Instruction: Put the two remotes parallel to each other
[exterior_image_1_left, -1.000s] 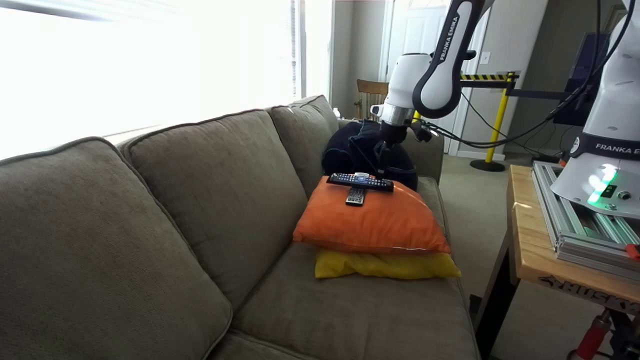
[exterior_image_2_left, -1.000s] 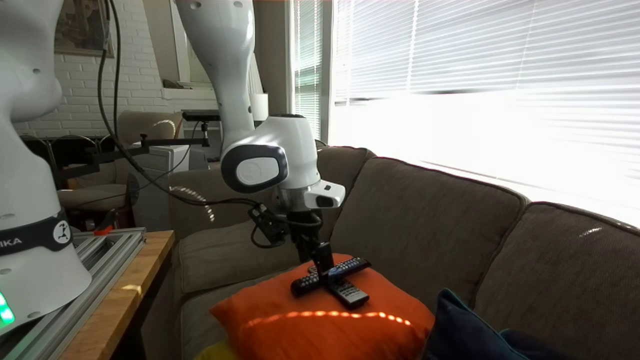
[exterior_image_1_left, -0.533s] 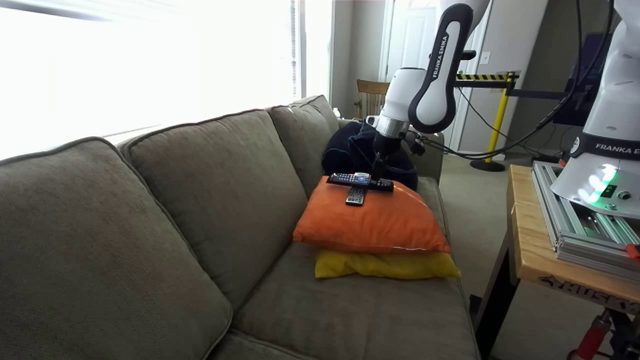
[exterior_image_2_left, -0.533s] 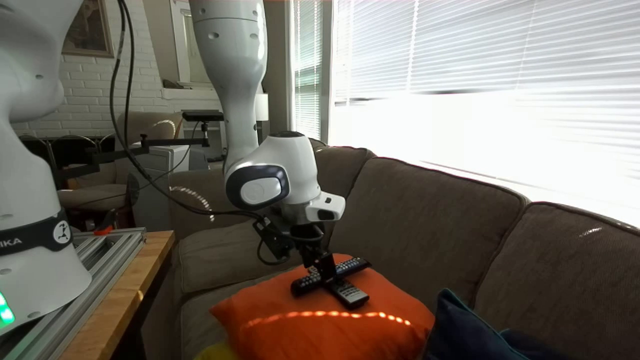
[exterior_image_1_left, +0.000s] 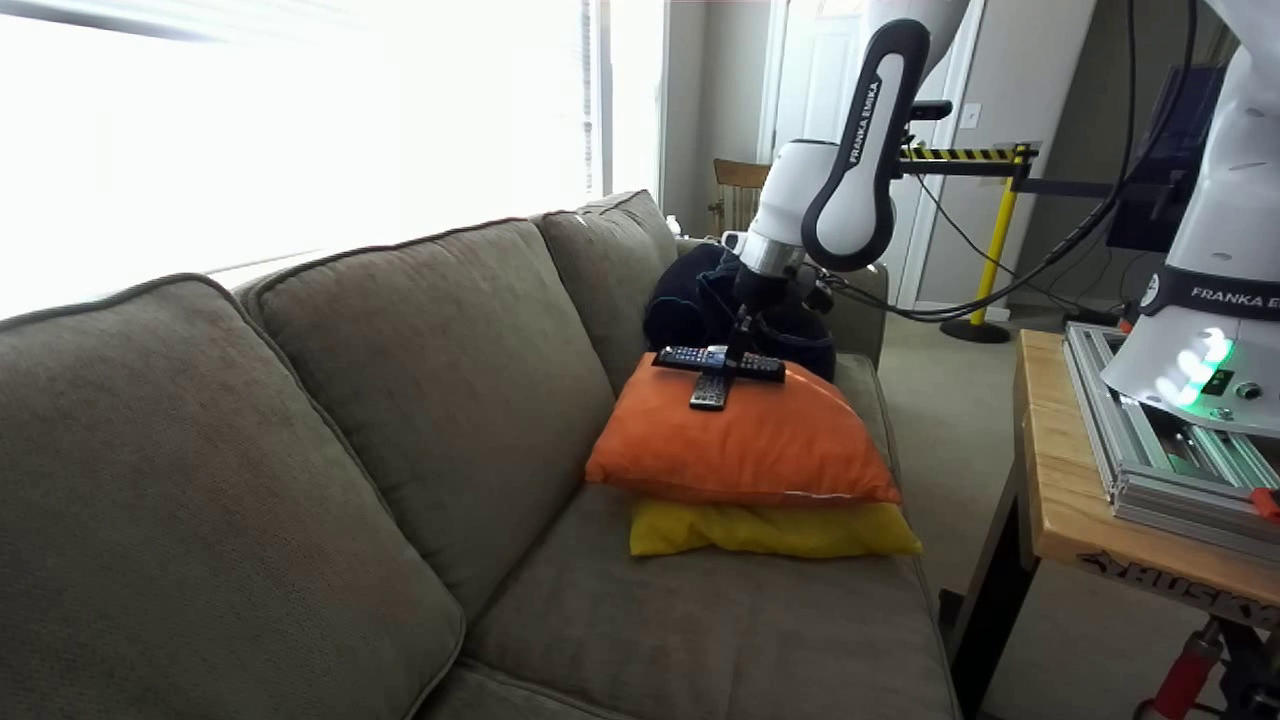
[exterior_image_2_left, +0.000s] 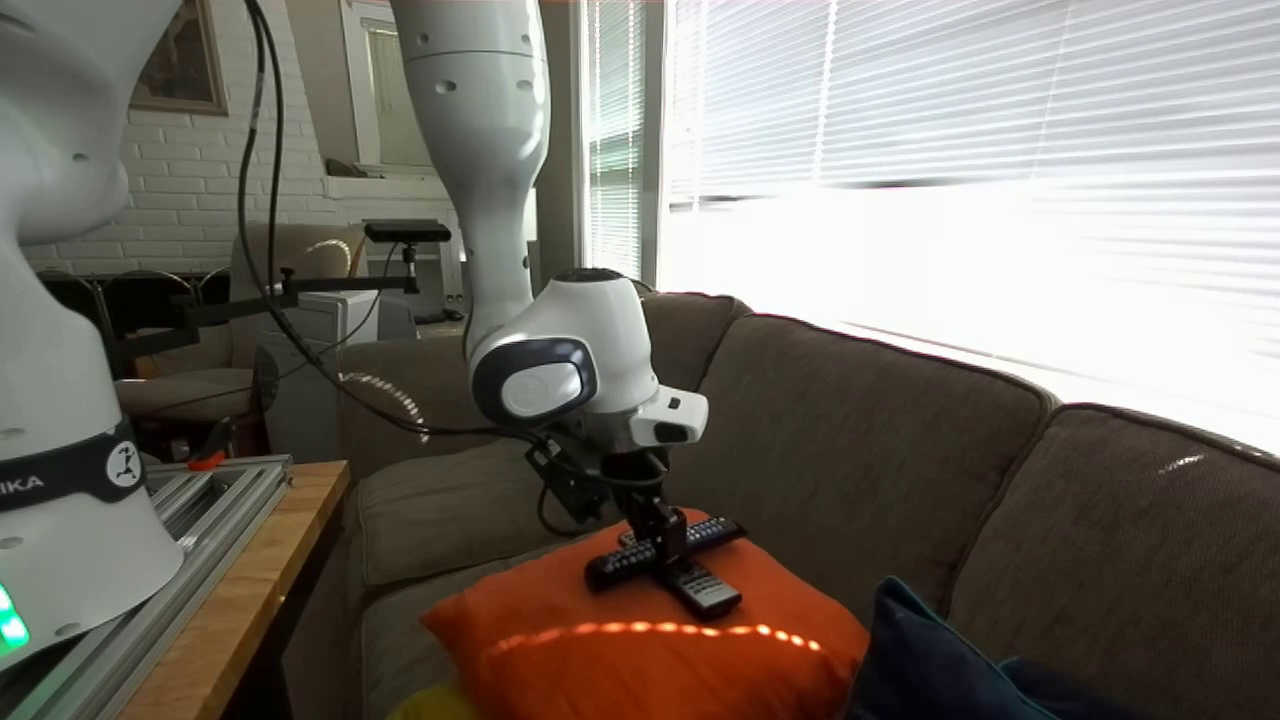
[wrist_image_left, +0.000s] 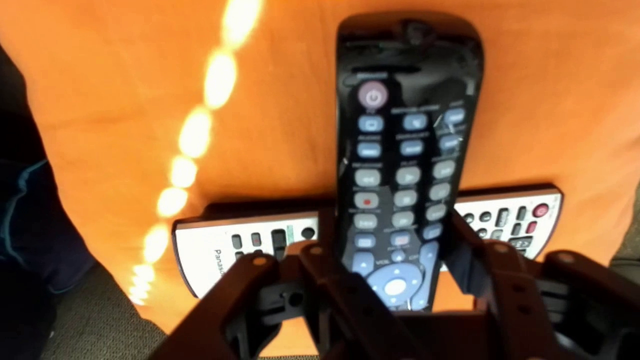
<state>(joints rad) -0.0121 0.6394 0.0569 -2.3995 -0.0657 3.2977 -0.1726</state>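
Black remote (wrist_image_left: 400, 165) is laid crosswise over grey remote (exterior_image_2_left: 706, 592), near right angles, not parallel yet. Gripped around mid-length by the hand (wrist_image_left: 395, 237), no gap visible at either long edge. The pair is carried by the orange cushion surface (exterior_image_1_left: 740, 455); some give is to be expected. Best lifted straight up until the grey one is cleared, turned about a quarter, then lowered gently beside it, so neither is dragged.
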